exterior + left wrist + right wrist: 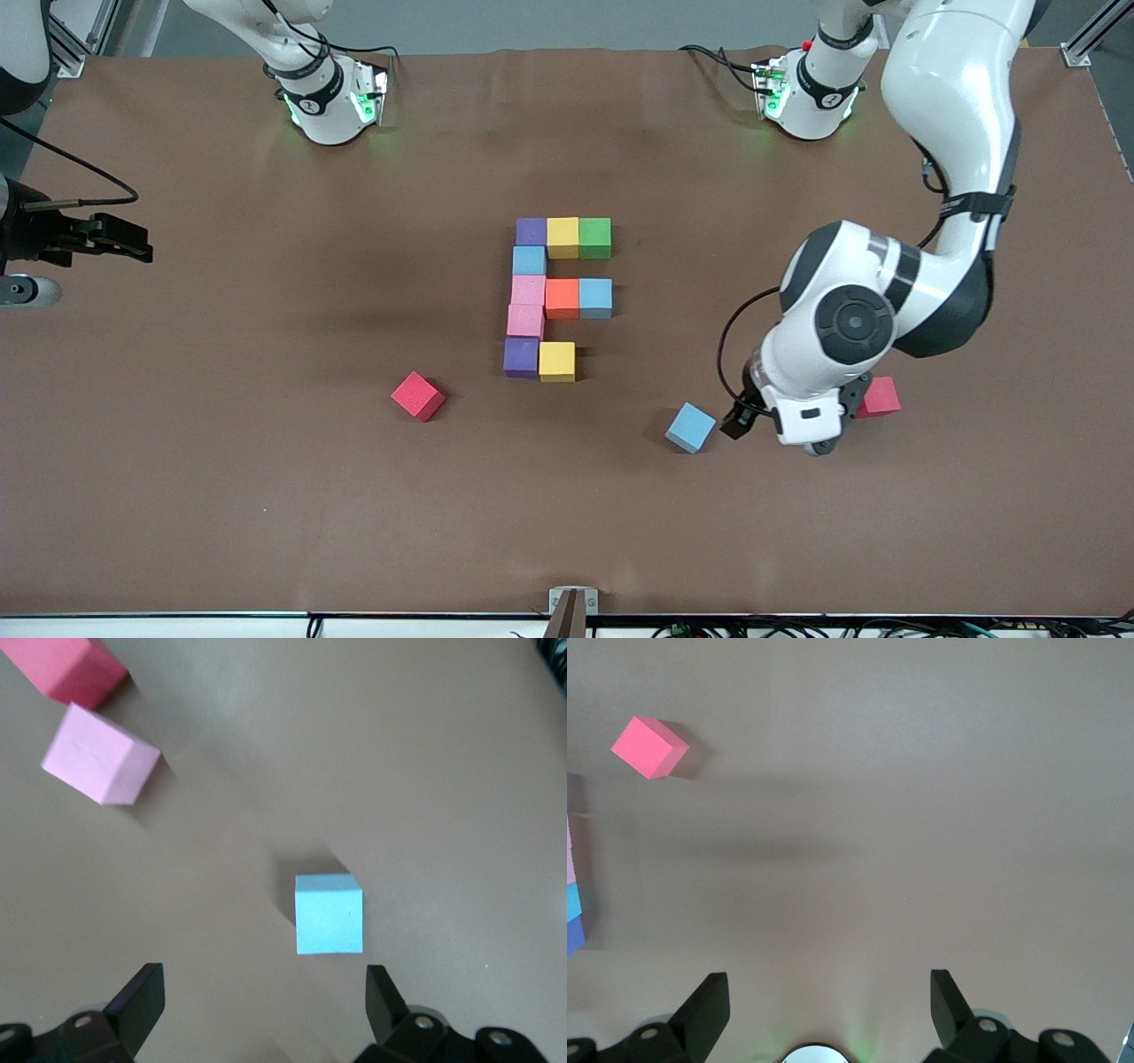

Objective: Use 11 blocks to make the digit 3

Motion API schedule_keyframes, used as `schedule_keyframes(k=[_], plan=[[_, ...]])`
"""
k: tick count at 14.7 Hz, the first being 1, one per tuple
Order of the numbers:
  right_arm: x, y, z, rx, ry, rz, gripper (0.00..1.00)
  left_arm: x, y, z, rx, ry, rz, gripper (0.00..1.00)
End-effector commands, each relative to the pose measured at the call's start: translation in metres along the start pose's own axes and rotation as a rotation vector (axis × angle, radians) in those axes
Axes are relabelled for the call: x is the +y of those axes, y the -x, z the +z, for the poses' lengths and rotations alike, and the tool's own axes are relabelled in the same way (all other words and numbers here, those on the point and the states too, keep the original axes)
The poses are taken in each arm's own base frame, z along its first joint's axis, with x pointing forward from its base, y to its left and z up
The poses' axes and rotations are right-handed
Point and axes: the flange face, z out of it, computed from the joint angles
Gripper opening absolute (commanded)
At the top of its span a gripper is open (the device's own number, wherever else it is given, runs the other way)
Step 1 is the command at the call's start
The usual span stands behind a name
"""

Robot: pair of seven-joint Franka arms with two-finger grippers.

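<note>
Ten blocks [562,299] sit joined in the middle of the table: purple, yellow and green in the row nearest the bases, a light blue, two pink and a purple down one side, orange and light blue in a middle row, and a yellow beside the nearer purple. One loose light blue block [690,427] [329,913] lies nearer the front camera. My left gripper [797,427] [264,981] hangs open right beside it, empty, the block just ahead of its fingertips. My right gripper [133,241] [829,985] waits open and empty at the right arm's end of the table.
One red cube [418,396] [649,747] lies loose toward the right arm's end. Another red cube [878,397] [66,669] sits by the left hand. A pink cube [100,755] lies next to it, hidden under that hand in the front view.
</note>
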Motion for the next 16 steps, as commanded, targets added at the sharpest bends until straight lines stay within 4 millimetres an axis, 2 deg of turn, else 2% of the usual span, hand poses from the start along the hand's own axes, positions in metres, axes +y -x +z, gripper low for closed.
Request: schedule_keyframes(k=[1, 4, 5, 7, 9, 11, 13, 14, 16], plan=[[0.003, 0.007, -0.013, 0.018, -0.02, 0.008, 1.0, -0.009, 0.0, -0.007, -0.018, -0.027, 0.017, 1.0], [0.002, 0.01, -0.016, 0.021, -0.013, -0.002, 1.0, -0.008, -0.001, 0.0, -0.022, -0.034, 0.033, 1.0], [0.003, 0.016, -0.025, 0.041, -0.013, 0.001, 1.0, -0.008, -0.001, -0.001, -0.023, -0.033, 0.036, 1.0], [0.004, 0.022, -0.03, 0.045, -0.014, 0.006, 1.0, -0.01, -0.008, -0.003, -0.021, -0.03, 0.055, 1.0], [0.001, 0.031, -0.032, 0.046, -0.011, 0.003, 1.0, -0.016, -0.024, -0.008, -0.017, -0.024, 0.043, 1.0], [0.0, 0.042, -0.033, 0.055, -0.006, 0.004, 1.0, -0.029, -0.051, -0.021, -0.016, -0.021, 0.038, 1.0], [0.002, 0.046, -0.036, 0.056, -0.005, 0.011, 1.0, -0.036, -0.058, -0.023, -0.035, -0.043, 0.068, 1.0], [0.004, 0.049, -0.038, 0.06, -0.006, 0.014, 1.0, -0.039, -0.067, -0.023, -0.036, -0.042, 0.062, 1.0], [0.002, 0.053, -0.04, 0.061, -0.006, 0.014, 1.0, -0.038, -0.066, -0.019, -0.037, -0.043, 0.07, 1.0]])
